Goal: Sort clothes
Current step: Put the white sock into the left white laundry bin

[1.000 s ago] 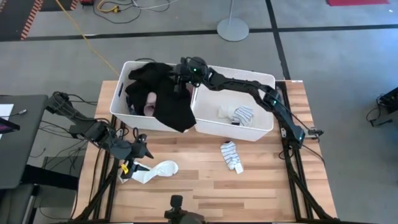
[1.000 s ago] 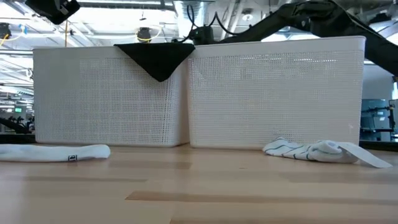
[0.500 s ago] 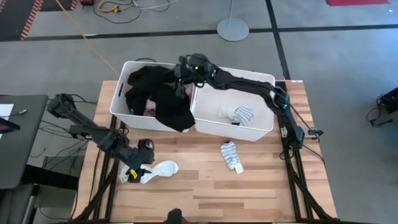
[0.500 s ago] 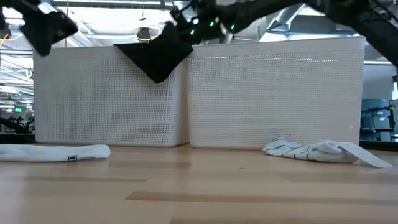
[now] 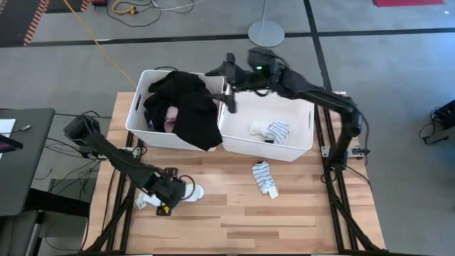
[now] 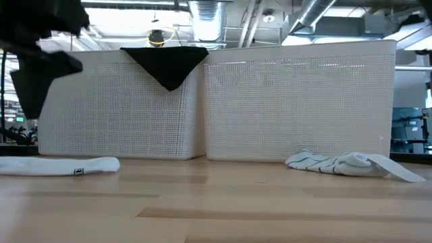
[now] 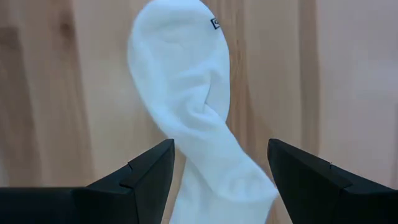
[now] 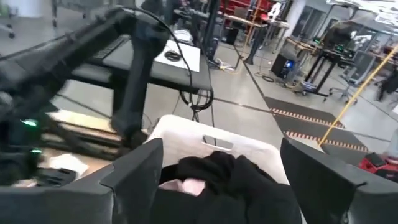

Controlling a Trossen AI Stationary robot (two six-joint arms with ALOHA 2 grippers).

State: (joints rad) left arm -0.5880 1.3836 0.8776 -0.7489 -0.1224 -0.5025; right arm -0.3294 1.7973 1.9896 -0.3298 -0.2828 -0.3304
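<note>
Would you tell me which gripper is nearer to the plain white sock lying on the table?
Left. The left gripper hangs open right over the white sock; the right gripper is open far off, above the bins.

Pale matt wooden table (image 5: 234, 213), white perforated plastic bins (image 6: 297, 101), soft white cloth sock (image 7: 193, 106)

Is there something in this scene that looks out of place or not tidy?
Yes. The black garment hangs over the front rim of the left bin instead of lying inside. A white sock and a striped sock lie on the table, not yet sorted.
</note>
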